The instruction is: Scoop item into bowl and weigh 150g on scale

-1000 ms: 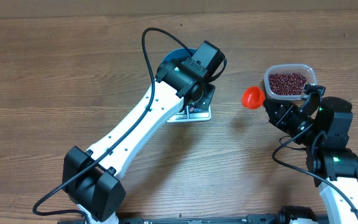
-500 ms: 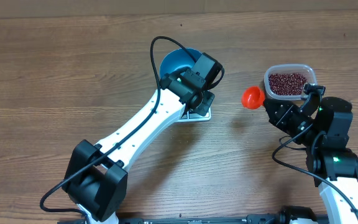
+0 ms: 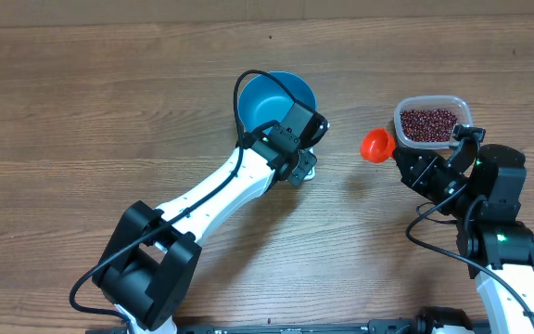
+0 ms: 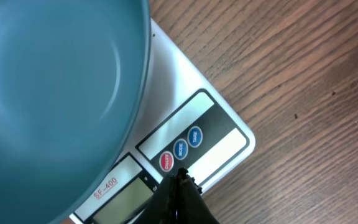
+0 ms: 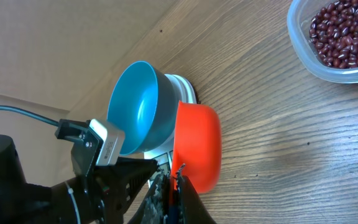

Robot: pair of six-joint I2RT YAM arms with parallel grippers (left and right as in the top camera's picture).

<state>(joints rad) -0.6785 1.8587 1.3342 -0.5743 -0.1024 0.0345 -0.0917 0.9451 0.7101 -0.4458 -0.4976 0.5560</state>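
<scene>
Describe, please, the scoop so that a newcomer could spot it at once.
On the brown wooden table, find the clear plastic container of dark red-brown beans at the right. Just left of it is a small round orange-red plastic scoop, the only bright orange thing there.

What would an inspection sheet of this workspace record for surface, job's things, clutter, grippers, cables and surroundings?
Surface: wooden table.
Job's things: blue bowl on the white scale, no beans seen inside; beans fill a clear tub.
Clutter: nothing seen.
Grippers: left gripper shut, tip by the scale's buttons; right gripper shut on an orange scoop.
Cables: black cable arcs over the bowl's rim; second cable loops beside the right arm.
Surroundings: tan wall behind the table.
</scene>
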